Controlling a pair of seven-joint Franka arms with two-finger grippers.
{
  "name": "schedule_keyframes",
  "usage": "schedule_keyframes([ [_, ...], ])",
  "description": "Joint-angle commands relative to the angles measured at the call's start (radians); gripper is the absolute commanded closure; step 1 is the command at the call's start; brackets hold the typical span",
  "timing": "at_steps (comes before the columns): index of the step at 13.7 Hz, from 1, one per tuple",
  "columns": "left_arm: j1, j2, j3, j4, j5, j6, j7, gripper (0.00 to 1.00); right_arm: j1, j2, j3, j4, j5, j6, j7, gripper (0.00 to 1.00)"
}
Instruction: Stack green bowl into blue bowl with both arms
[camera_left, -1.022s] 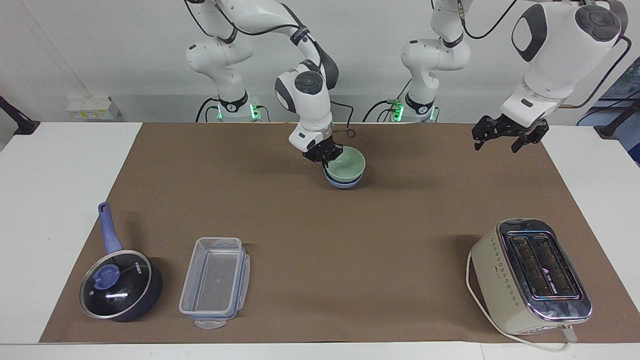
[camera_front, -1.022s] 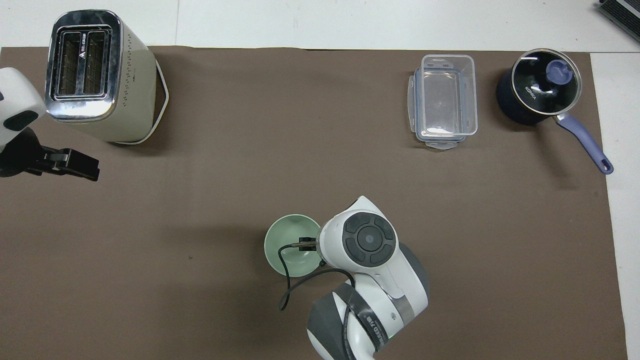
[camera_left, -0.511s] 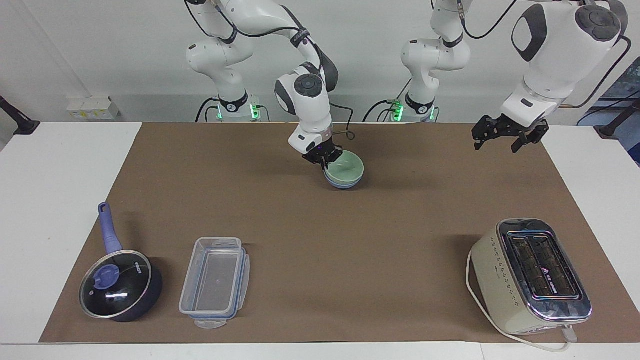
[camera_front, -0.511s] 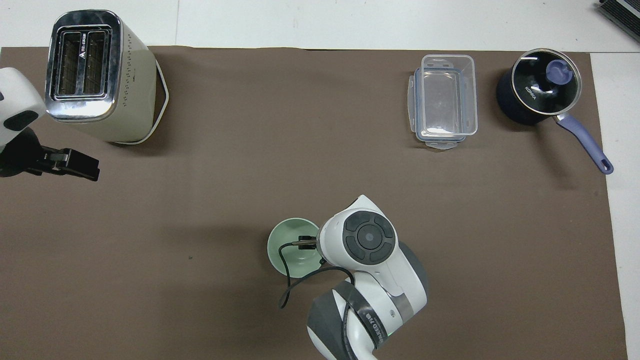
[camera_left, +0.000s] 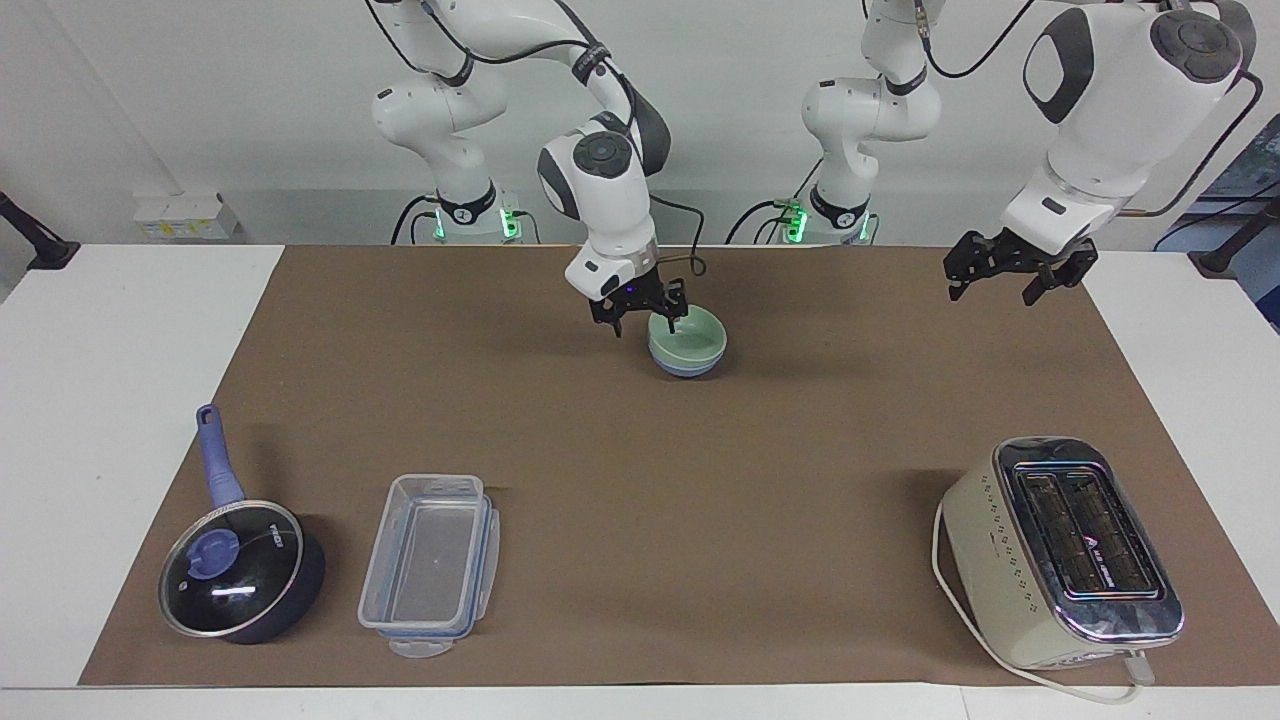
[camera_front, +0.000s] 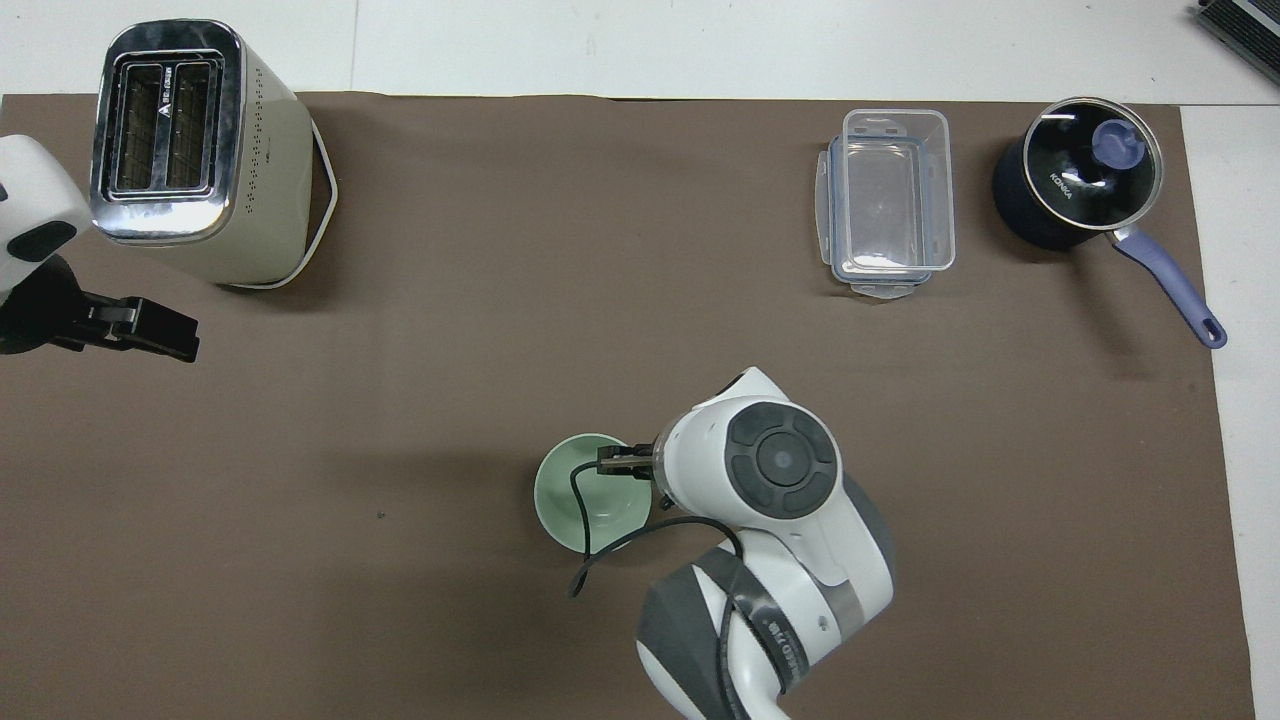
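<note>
The pale green bowl (camera_left: 692, 338) (camera_front: 583, 497) sits nested in the blue bowl (camera_left: 688, 370), near the robots at the middle of the mat. Only a thin blue band shows under it in the facing view; from overhead the blue bowl is hidden. My right gripper (camera_left: 640, 316) hangs open just above the green bowl's rim on the right arm's side, holding nothing. From overhead the wrist covers most of it. Off toward the left arm's end of the table, my left gripper (camera_left: 992, 286) waits open and empty in the air above the mat's edge.
A cream toaster (camera_left: 1060, 550) stands far from the robots at the left arm's end. A clear plastic container (camera_left: 430, 565) and a dark blue lidded saucepan (camera_left: 240, 570) sit far from the robots toward the right arm's end. Brown mat (camera_left: 700, 480) covers the table.
My right gripper has opened, let go of the green bowl's rim and risen slightly. The green bowl has settled level into the blue bowl. The left arm has not moved.
</note>
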Motion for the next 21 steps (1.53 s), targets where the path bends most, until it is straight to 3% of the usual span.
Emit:
schedule_keyframes([
  [1, 0.003, -0.013, -0.005, -0.014, 0.013, -0.005, -0.001, 0.0, -0.08, -0.104, 0.005, -0.011, -0.092, -0.091, -0.009, 0.0],
  [2, 0.003, -0.013, -0.005, -0.014, 0.013, -0.005, -0.001, 0.0, -0.11, -0.13, 0.005, -0.011, -0.149, -0.114, -0.031, 0.0],
  [5, 0.003, -0.013, -0.005, -0.014, 0.013, -0.005, -0.001, 0.0, -0.239, -0.202, 0.005, 0.012, -0.163, -0.159, -0.13, 0.0],
  [11, 0.003, -0.013, -0.003, -0.014, 0.013, -0.005, -0.001, 0.0, -0.485, -0.152, 0.005, 0.304, -0.175, -0.39, -0.365, 0.0],
  [16, 0.003, -0.013, -0.005, -0.014, 0.013, -0.005, -0.001, 0.0, -0.552, -0.094, 0.003, 0.51, -0.172, -0.568, -0.375, 0.0],
  [21, 0.003, -0.013, -0.005, -0.014, 0.013, -0.005, -0.001, 0.0, -0.557, -0.069, 0.003, 0.619, -0.177, -0.74, -0.437, 0.0],
])
